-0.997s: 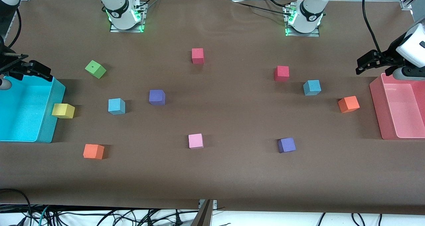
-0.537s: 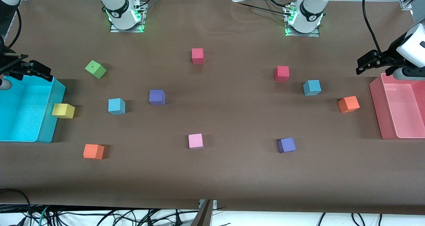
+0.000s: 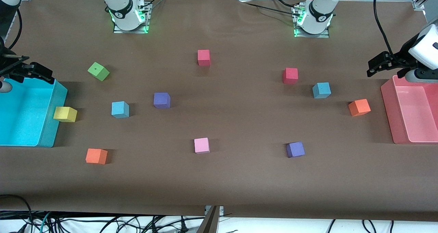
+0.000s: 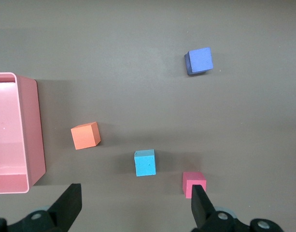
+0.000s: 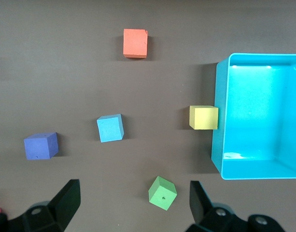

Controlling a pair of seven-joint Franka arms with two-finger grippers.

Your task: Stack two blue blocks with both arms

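Brown table cover (image 3: 219,181) – two sky-blue cubes (image 3: 120,109) (image 3: 321,90) resting well apart. Left gripper (image 3: 378,64) above pink bin (image 3: 388,113), right gripper (image 3: 34,72) above cyan bin (image 3: 51,123) – both spread wide, empty.

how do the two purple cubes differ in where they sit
One purple cube lies toward the right arm's end, beside a blue cube; the other purple cube lies toward the left arm's end, with no cube close by. The first lies farther from the front camera than the second. The second looks turned more askew. Both are the same size and colour, resting flat on the table.
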